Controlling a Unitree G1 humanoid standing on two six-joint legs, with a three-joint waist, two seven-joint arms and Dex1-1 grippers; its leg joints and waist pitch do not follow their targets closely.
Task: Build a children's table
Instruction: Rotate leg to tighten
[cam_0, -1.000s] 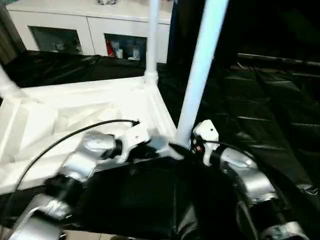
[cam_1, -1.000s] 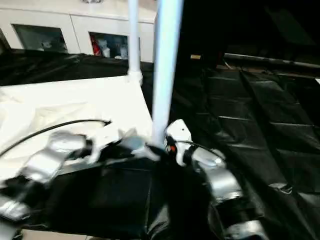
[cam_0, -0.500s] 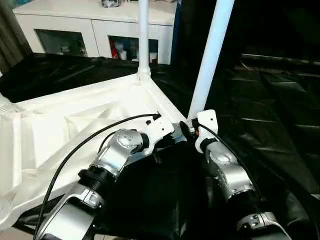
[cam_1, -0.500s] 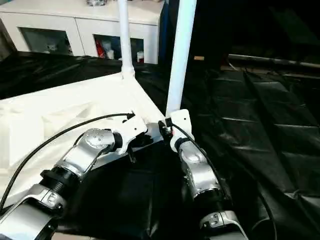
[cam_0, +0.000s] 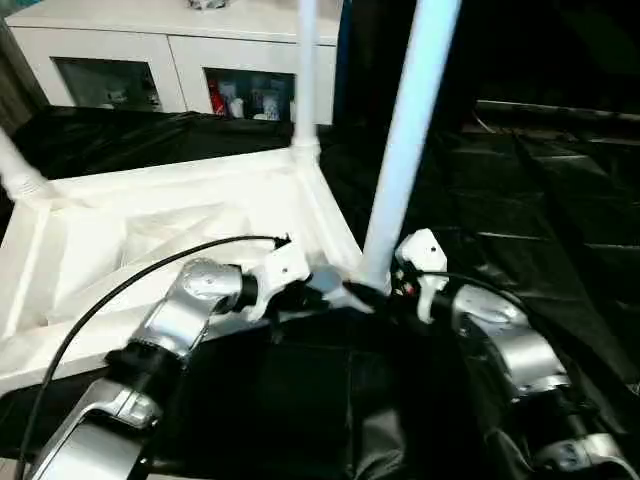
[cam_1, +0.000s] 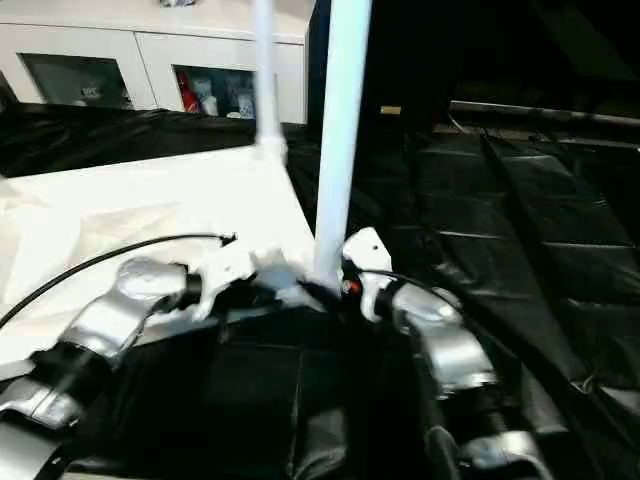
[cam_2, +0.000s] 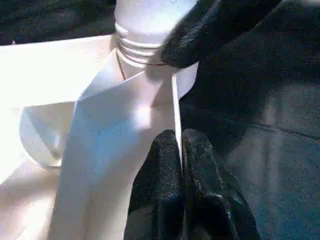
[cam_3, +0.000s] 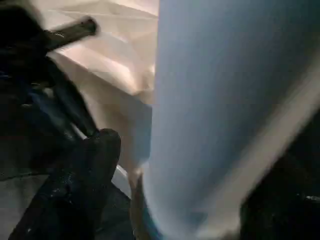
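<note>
From the left eye view, the table top (cam_0: 150, 240) is seen lying upside down on the black cover (cam_0: 560, 220), filling the left half. A leg (cam_0: 405, 150) is stood in its near corner socket, rising toward 12 o'clock. A second leg (cam_0: 306, 70) is set in the far corner, and a white cabinet (cam_0: 150, 60) is seen at 11 o'clock. The left gripper (cam_0: 335, 290) and right gripper (cam_0: 385, 290) are met at the base of the near leg, at its 9 and 3 o'clock sides.

In the left wrist view, the left fingers (cam_2: 167, 185) are pressed together, pinching the thin rim (cam_2: 176, 115) of the top. The ribbed socket is seen at 12 o'clock, touched by a black fingertip of the other gripper.

In the right wrist view, one right finger (cam_3: 87, 175) is seen beside the leg; how far the fingers are parted cannot be told.
</note>
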